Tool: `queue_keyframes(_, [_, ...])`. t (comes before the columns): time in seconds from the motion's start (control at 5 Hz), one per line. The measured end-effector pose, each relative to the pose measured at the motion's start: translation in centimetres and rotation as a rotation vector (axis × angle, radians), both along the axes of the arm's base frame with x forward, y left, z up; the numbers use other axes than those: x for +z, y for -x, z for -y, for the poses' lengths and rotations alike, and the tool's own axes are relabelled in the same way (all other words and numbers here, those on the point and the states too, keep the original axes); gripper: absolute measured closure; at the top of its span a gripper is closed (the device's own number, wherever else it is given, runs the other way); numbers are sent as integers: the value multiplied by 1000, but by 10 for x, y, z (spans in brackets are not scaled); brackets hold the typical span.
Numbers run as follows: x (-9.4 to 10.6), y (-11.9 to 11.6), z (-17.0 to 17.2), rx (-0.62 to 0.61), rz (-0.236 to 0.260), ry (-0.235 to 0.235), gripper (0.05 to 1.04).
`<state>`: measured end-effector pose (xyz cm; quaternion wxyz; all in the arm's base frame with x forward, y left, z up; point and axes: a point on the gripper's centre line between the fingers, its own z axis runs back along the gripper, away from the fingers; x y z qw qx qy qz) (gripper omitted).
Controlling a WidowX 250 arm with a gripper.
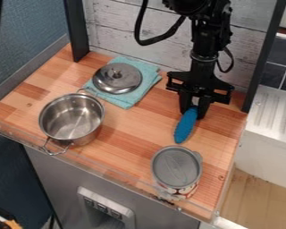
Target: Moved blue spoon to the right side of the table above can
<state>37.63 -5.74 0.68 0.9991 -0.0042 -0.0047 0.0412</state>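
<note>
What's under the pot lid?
The lid lies, knob up, on a light blue cloth, which shows past its edge. The middle of the cloth is covered, so whether anything else sits beneath the lid can't be seen.

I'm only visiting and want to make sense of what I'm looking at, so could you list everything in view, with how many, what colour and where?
blue spoon: one, blue, between the fingers, behind the can
can: one, grey lid, table's front right
pot: one, silver, on the left
pot lid: one, silver, on the cloth
cloth: one, teal, back left
table: one, brown wood
plank wall: one, whitish, behind the table
posts: two, black, at the table's back
control panel: one, light grey, below the table's front
robot arm: one, black, from the top edge
fingers: two, black, above the table
</note>
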Motion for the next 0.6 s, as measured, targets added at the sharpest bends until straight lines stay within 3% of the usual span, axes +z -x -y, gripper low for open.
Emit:
queue_keyframes(0.2, [3,8,-1,-4,-2,-4,383])
queue_keyframes(0.4, [31,7,-2,-8,65,-6,114])
queue_keyframes(0.6, [54,13,1,-29,110,-14,77])
